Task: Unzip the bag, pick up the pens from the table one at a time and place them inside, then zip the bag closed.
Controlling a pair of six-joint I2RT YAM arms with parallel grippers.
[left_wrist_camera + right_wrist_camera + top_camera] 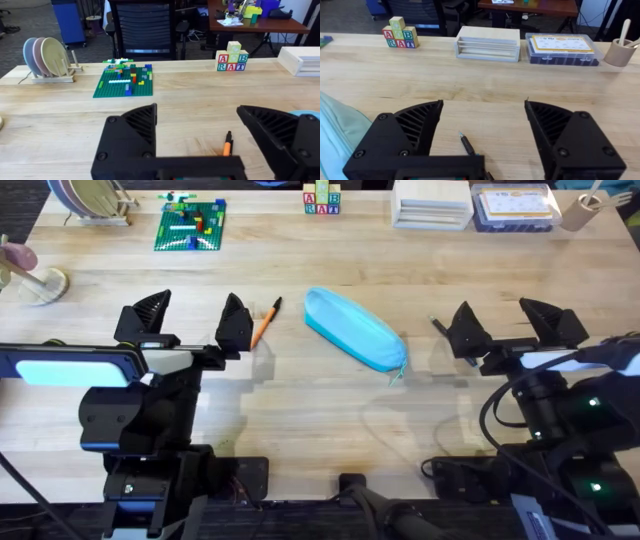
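Lying diagonally mid-table, the bag (pixel 354 329) is seen zipped, pull cord at its near right end; the table (pixel 300 420) carries it between both arms; left claw (pixel 192 323) is held wide open, nothing gripped, with the orange pen (pixel 264 323) just beside its right finger, black tip pointing away; same pen is seen between the fingers from the left wrist (pixel 226 145); right claw (pixel 505 323) is also spread open and empty; the dark pen (pixel 467 145) lies between its fingers, partly hidden under the claw.
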